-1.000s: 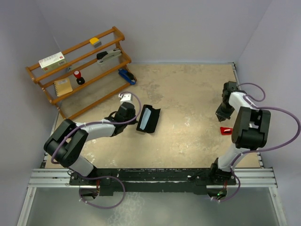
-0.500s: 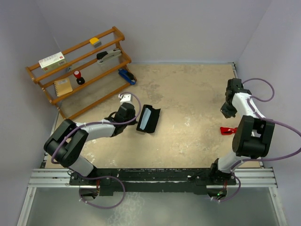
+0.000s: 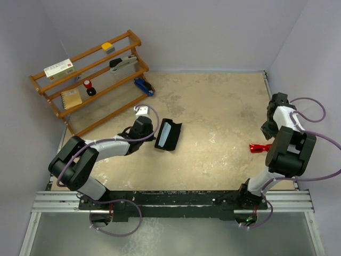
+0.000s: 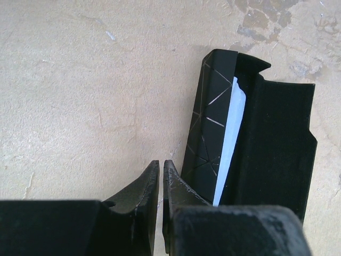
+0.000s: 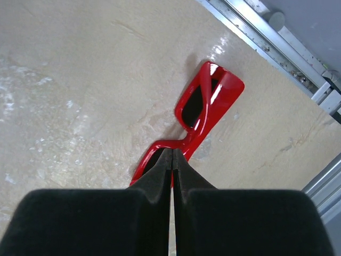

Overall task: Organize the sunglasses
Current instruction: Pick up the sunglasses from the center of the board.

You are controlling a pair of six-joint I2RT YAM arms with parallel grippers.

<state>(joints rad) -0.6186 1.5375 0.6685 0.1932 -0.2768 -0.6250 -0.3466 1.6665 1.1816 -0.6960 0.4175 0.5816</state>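
Right wrist view has the red sunglasses [image 5: 205,106] lying on the desk [image 5: 80,80], running from frame centre toward the upper right. The right fingers [image 5: 169,160] are pressed together, their tips over the glasses' lower end. Left wrist view shows the left fingers [image 4: 157,169] almost together, nothing between them, at lower centre just beside the open black case [image 4: 277,144], with a pale blue cloth [image 4: 230,138] inside it.

The right gripper [image 5: 172,153] covers the near lens of the sunglasses [image 5: 210,101]. The left gripper [image 4: 161,165] hides the near end of the black case [image 4: 277,144], whose pale cloth [image 4: 229,138] shows only as a strip.
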